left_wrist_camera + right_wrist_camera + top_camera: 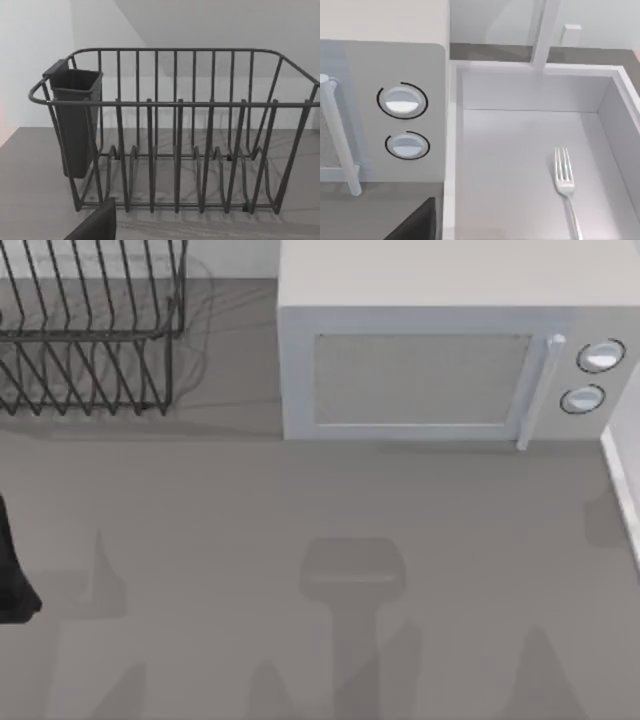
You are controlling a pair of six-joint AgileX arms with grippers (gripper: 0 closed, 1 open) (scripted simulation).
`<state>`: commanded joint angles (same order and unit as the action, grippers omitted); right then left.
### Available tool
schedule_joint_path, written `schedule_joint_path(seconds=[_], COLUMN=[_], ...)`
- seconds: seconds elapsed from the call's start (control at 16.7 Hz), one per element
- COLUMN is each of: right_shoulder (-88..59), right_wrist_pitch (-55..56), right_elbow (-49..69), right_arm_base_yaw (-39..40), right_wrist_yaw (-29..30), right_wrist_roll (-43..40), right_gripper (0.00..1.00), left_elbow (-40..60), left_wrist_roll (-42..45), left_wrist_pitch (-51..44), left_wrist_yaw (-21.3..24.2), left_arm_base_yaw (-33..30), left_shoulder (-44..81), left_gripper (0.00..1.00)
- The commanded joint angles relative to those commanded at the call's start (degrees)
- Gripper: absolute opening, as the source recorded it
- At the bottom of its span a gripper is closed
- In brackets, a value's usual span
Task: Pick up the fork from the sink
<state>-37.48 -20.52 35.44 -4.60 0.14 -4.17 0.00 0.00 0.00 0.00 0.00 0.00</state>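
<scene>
— Where's the slim shiny silver metal fork [566,186]?
— Flat on the floor of the white rectangular sink [520,90], lower right of the right wrist view, tines pointing toward the far wall.
— And the pincers?
— Can't tell whether either is apart or together.
— Farther back?
— White boxy microwave [420,370] top centre on the grey worktop [300,540]; dark wire dish rack [85,340] upper left.

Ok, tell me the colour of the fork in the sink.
Shiny silver fork, seen best in the right wrist view, lying in the white sink.
</scene>
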Motion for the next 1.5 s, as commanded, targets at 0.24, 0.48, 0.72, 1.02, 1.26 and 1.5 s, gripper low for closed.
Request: schedule_joint_path(seconds=[0.24,0.48,0.72,1.02,1.26,1.5], right_shoulder=[-22.9,-47.1,-70.4,-94.6,-107.1,-110.9], right_wrist_pitch=[-12.5,-25.7,-38.3,-51.4,-58.1,-60.1], right_elbow=[21.5,44.2,66.0,88.5,100.1,103.6], right_arm_base_yaw=[-2.8,-5.8,-8.6,-11.4,-12.9,-13.3], right_wrist_yaw=[0.1,0.2,0.2,0.3,0.3,0.3], right_wrist_roll=[-2.5,-5.3,-7.9,-10.6,-12.0,-12.4], right_gripper=[1.0,1.0,1.0,1.0,1.0,1.0], left_elbow=[0.0,0.0,0.0,0.0,0.0,0.0], left_wrist_roll=[0.0,0.0,0.0,0.0,0.0,0.0], left_wrist_pitch=[0.0,0.0,0.0,0.0,0.0,0.0], left_wrist_yaw=[0.0,0.0,0.0,0.0,0.0,0.0], left_arm_base_yaw=[0.0,0.0,0.0,0.0,0.0,0.0], left_shoulder=[0.0,0.0,0.0,0.0,0.0,0.0], left_gripper=[1.0,1.0,1.0,1.0,1.0,1.0])
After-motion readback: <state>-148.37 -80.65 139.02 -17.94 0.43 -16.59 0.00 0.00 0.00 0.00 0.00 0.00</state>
